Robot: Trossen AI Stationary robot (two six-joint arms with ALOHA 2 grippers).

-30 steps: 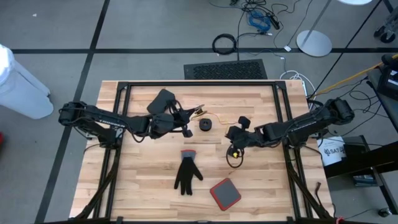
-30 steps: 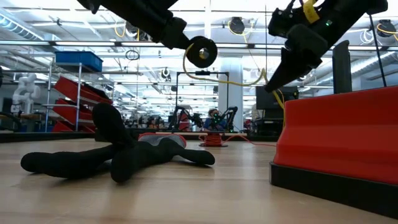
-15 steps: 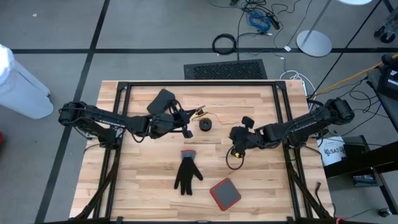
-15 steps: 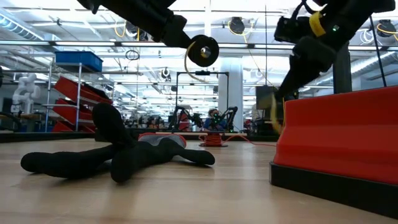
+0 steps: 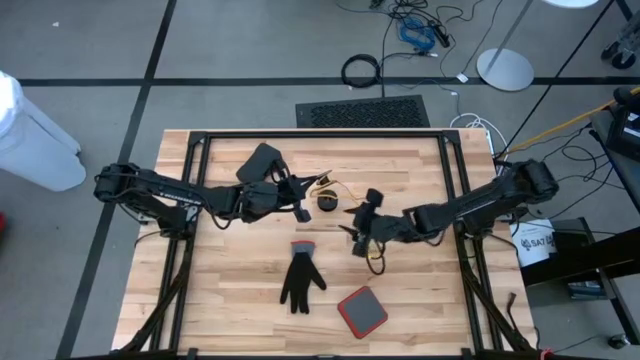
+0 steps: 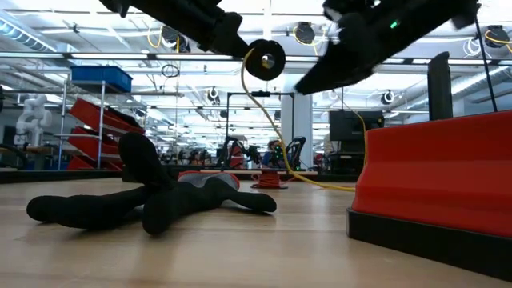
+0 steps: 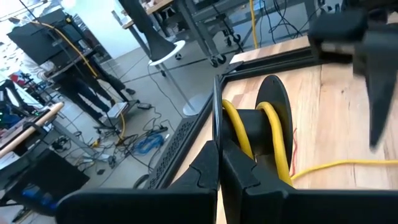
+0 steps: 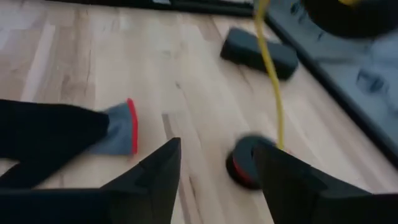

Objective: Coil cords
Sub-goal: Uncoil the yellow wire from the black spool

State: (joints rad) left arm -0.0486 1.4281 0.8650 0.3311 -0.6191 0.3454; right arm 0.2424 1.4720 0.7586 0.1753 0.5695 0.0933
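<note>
Cord [image 7: 273, 134] winds round a puck [image 5: 329, 199] beyond the glove [image 5: 300, 276]; we see left jaws [image 7: 219, 163] pinching it, right jaws [image 8: 211, 171] spread, empty, nearby.

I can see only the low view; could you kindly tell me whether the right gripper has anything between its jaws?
Observer: No. In the right wrist view the right gripper has its jaws open, with nothing held between them.
Operator: Thank you. Does the left gripper really hold the raised puck?
Observer: Yes. The left wrist view shows the left gripper shut on the rim of the black puck, with the yellow cord wound around its hub.
Operator: Where does that cord lead?
Observer: In the right wrist view it runs down past a second puck, black with a red part, lying on the table near the glove.
</note>
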